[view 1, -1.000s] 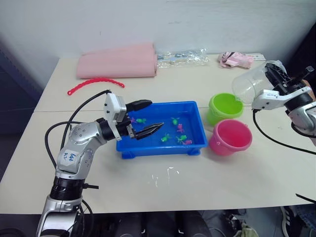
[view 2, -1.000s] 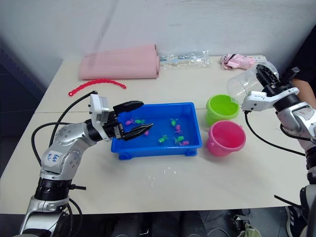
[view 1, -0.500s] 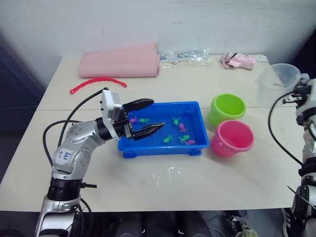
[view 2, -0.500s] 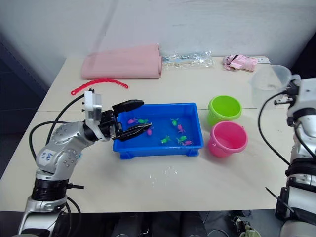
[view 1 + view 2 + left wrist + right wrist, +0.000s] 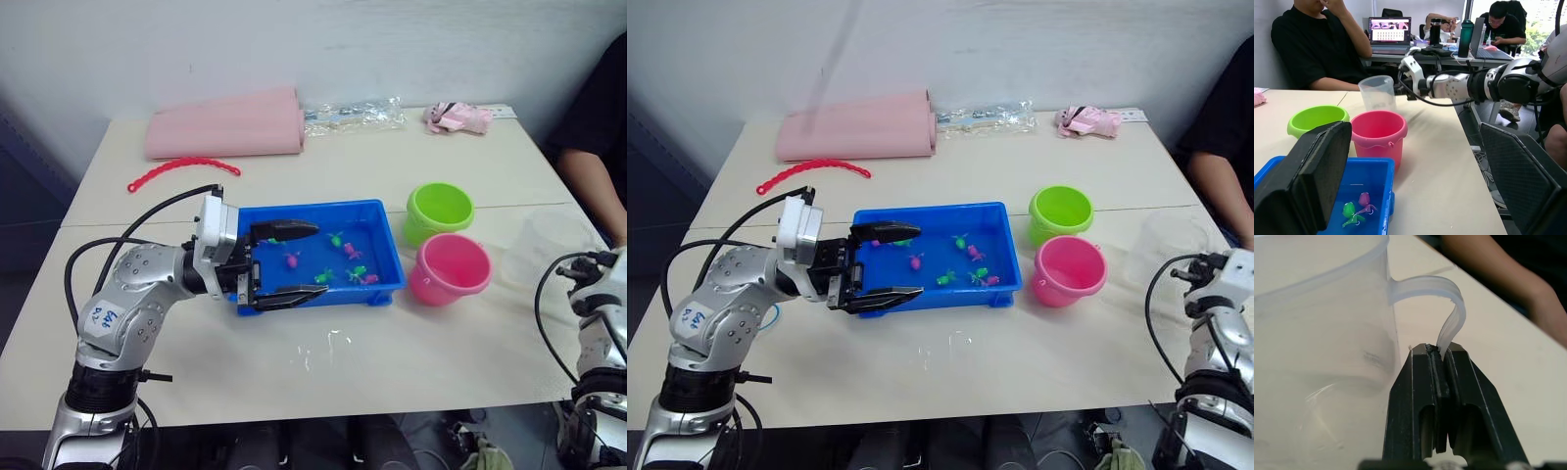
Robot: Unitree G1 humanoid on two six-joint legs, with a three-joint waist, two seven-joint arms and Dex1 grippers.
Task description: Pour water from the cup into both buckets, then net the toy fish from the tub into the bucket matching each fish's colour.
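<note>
The blue tub sits mid-table with several pink and green toy fish in shallow water. My left gripper hovers open over the tub's left half with nothing between its fingers. To the right of the tub stand the lime green bucket and, nearer, the pink bucket. The clear cup stands upright at the table's right edge. My right gripper is shut on its thin handle. The left wrist view shows the cup behind the pink bucket.
At the back lie a folded pink cloth, a red beaded strip, a crinkled clear bag and a small pink bundle. A person's arm is close to the table's right edge, by the cup.
My right arm has brought the cup from tilted over the green bucket to upright, then down to the table's right edge. My left gripper has turned slightly over the tub. The camera has shifted.
</note>
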